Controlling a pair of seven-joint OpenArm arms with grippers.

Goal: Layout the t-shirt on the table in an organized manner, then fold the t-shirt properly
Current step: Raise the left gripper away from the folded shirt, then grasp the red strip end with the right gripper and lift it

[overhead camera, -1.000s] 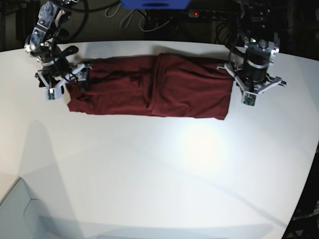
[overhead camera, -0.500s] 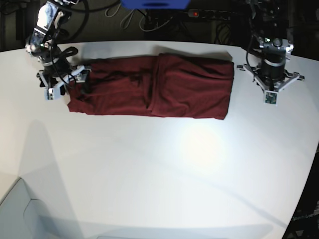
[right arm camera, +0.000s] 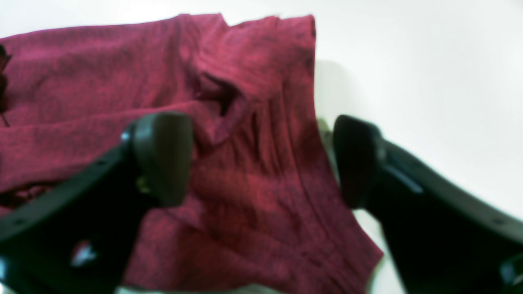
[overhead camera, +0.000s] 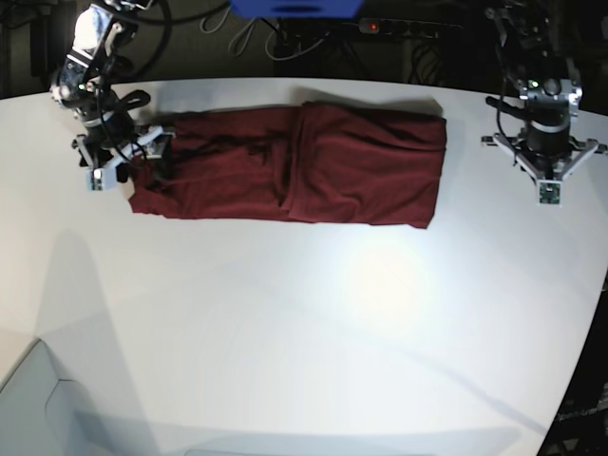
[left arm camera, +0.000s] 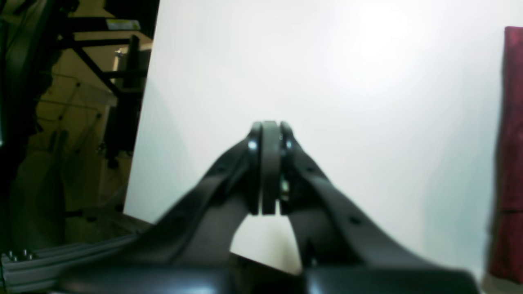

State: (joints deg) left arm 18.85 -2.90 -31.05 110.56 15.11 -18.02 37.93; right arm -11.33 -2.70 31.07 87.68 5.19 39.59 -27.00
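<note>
The dark maroon t-shirt (overhead camera: 294, 163) lies as a long folded band across the far half of the white table (overhead camera: 313, 323). At the shirt's left end, my right gripper (overhead camera: 144, 154) stands open. In the right wrist view its fingers straddle a rumpled corner of the t-shirt (right arm camera: 102, 81), and the gripper (right arm camera: 259, 159) hangs just over the cloth without pinching it. My left gripper (overhead camera: 543, 157) is off to the right of the shirt, over bare table. It is shut (left arm camera: 265, 163) with nothing in it, and only the t-shirt's edge (left arm camera: 510, 143) shows at the side.
Behind the table's far edge are a blue object (overhead camera: 296, 8), cables and a power strip with a red light (overhead camera: 372, 27). The table's curved edge runs close to the left arm on the right. A pale grey surface (overhead camera: 33, 408) sits at the bottom left corner.
My left arm has pulled away from the shirt's right edge, moving right over bare table. The right arm has hardly shifted at the left end. The shirt lies as before.
</note>
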